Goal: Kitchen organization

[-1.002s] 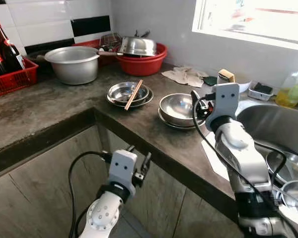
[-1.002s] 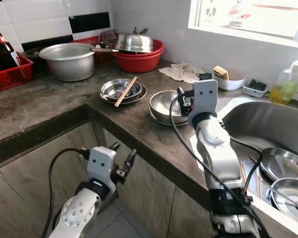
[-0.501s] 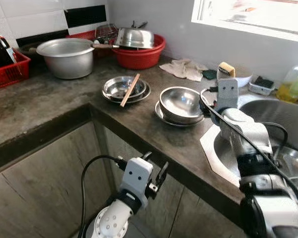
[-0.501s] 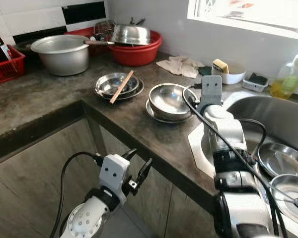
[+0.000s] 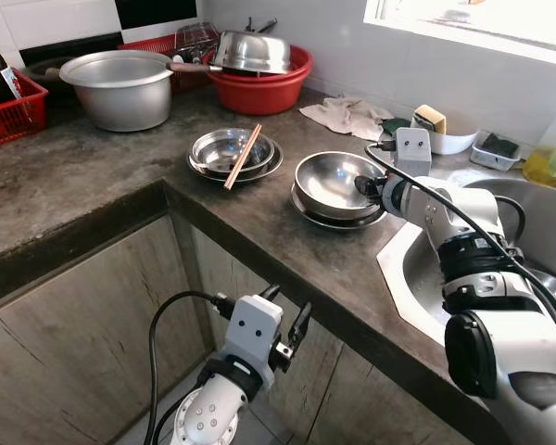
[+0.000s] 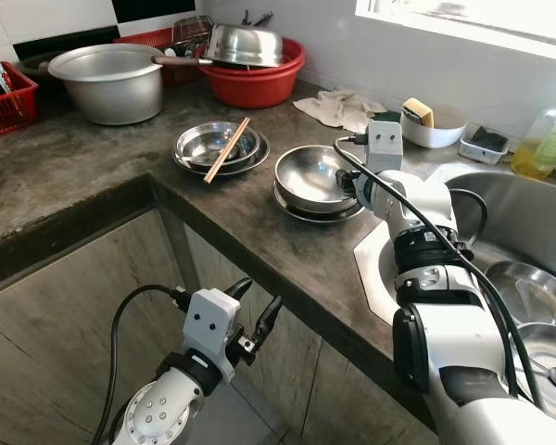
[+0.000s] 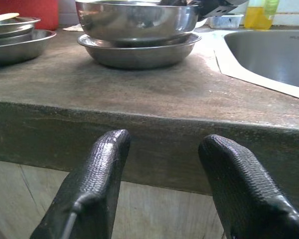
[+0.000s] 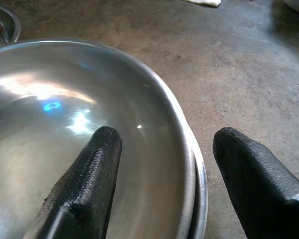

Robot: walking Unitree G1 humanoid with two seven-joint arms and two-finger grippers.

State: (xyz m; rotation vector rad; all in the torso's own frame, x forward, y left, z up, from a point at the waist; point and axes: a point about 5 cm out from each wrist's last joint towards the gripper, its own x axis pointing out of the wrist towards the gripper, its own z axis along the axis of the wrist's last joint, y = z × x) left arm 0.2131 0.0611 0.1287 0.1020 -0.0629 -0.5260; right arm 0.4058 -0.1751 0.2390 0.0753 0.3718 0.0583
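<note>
Left eye view: we're now reaching the right gripper (image 5: 363, 188) to the right-hand rim of the steel bowl (image 5: 334, 185) at frame centre; a second ago the wrist was hovering higher, upright over the counter edge. The bowl is sitting nested on a shallow plate (image 5: 308, 209) on the dark countertop (image 5: 102, 195). Left gripper (image 5: 287, 326) is hanging low, bottom centre, below the counter edge, idle.

Right eye view: same scene. The chopsticks (image 6: 221, 148) are lying across the second bowl stack (image 6: 218, 146), left of centre; the sink (image 6: 500, 232) is sitting at right.

Left wrist view: we're seeing the fingers (image 7: 92, 184) spread wide, nothing between them, the counter edge ahead.

Right wrist view: the fingers (image 8: 87, 179) are straddling the bowl rim, one inside, one outside, spread, not yet pinching.

Our read: the approach looks done; closing on the rim comes next, likely to move the bowl toward the sink. Thin slick rim, so slip is a risk.
</note>
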